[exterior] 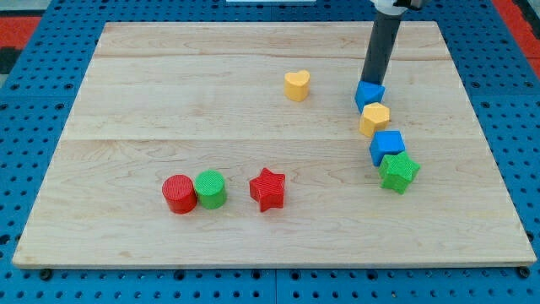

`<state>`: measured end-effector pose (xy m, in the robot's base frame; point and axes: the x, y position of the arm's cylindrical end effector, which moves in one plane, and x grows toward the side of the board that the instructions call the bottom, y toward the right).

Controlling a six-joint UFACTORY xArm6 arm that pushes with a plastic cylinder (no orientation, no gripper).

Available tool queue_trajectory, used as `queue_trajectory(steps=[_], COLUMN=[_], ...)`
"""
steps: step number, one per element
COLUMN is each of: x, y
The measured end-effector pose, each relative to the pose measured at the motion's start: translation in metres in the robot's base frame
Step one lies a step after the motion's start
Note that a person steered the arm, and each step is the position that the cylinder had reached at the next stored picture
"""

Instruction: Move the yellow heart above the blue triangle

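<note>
Our bare rod grips nothing; my tip touches the blue triangle, well right of the yellow heart; any nudge risks shoving the triangle into the yellow hexagon.

My tip touches the blue triangle; the yellow heart sits apart to the view's left
</note>
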<state>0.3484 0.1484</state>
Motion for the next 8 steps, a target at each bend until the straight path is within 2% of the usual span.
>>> queue_trajectory(steps=[1, 3, 4, 5, 6, 7, 8], x=[-0.018, -0.081, -0.096, -0.084, -0.043, -0.02, -0.017], y=[0.031, 0.022, -0.063, -0.152, -0.203, -0.192, -0.151])
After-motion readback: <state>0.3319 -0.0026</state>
